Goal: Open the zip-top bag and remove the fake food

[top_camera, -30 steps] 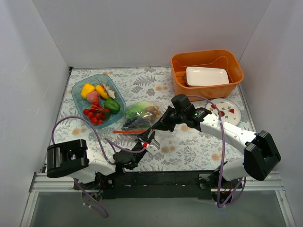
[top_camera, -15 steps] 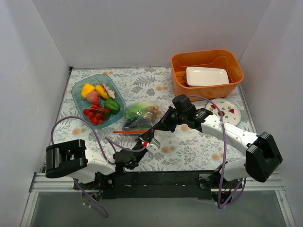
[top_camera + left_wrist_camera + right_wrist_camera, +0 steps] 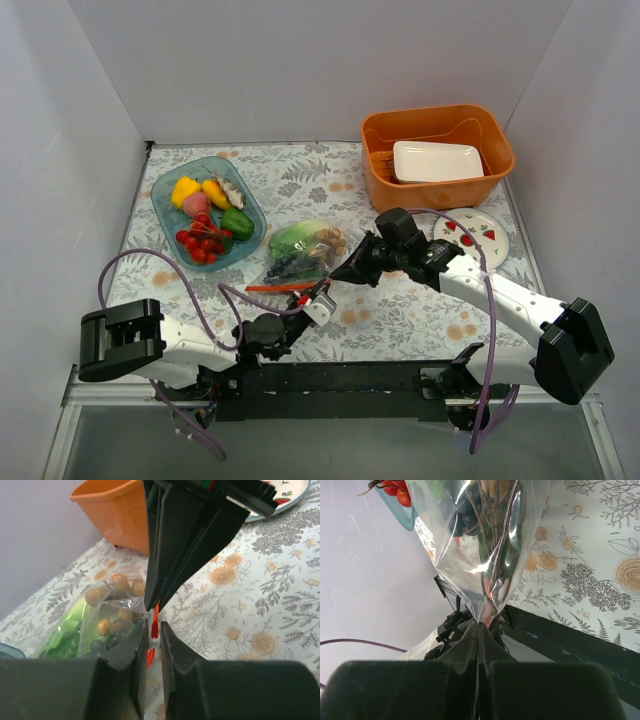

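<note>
The zip-top bag [image 3: 300, 250] lies mid-table with its red-orange zip strip [image 3: 280, 287] along the near edge. Inside it are the light-green lettuce [image 3: 289, 238], the brown pieces [image 3: 328, 240] and the dark grapes [image 3: 290, 266]. My left gripper [image 3: 318, 298] is shut on the zip strip's right end, which shows red and white between its jaws in the left wrist view [image 3: 154, 628]. My right gripper [image 3: 341, 274] is shut on the bag's clear plastic just above that, pinching a fold [image 3: 480, 622]. The bag [image 3: 485, 540] stretches up from it.
A teal tray [image 3: 167, 218] at the left holds a yellow pepper, cherry tomatoes and a green pepper. An orange basket [image 3: 430, 112] with a white dish [image 3: 437, 160] stands at the back right. A patterned plate [image 3: 492, 243] lies just in front of the basket.
My right arm has shifted a little to the right, its gripper staying at the pinched corner of the bag. The left arm's elbow swung left while its gripper stayed on the zip strip.
</note>
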Tool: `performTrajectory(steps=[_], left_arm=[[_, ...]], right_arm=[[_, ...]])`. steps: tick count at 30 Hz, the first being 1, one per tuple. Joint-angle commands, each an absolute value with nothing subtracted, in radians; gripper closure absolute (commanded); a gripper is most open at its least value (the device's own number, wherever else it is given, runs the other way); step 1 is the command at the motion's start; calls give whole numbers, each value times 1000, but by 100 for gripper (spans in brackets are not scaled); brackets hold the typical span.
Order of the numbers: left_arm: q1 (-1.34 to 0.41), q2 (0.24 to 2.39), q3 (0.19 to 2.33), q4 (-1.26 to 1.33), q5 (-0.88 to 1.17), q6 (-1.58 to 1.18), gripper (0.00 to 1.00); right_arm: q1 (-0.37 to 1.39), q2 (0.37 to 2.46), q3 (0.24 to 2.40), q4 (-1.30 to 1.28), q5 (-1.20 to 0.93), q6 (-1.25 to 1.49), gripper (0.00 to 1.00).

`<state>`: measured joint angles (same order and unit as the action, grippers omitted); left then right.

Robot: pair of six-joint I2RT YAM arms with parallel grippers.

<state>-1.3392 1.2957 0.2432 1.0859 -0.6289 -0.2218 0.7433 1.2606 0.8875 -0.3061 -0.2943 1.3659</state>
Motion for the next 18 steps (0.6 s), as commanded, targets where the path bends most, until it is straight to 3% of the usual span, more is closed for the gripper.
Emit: performTrajectory(steps=[1,18], left_arm=[[-1354,1281,241,953,-664,-311,100],[-1371,1206,239,746,-704,-560,100]], right_arm=[[723,1200,871,-241,-298,1373,99],[689,1011,726,-316,-201,1316,99]])
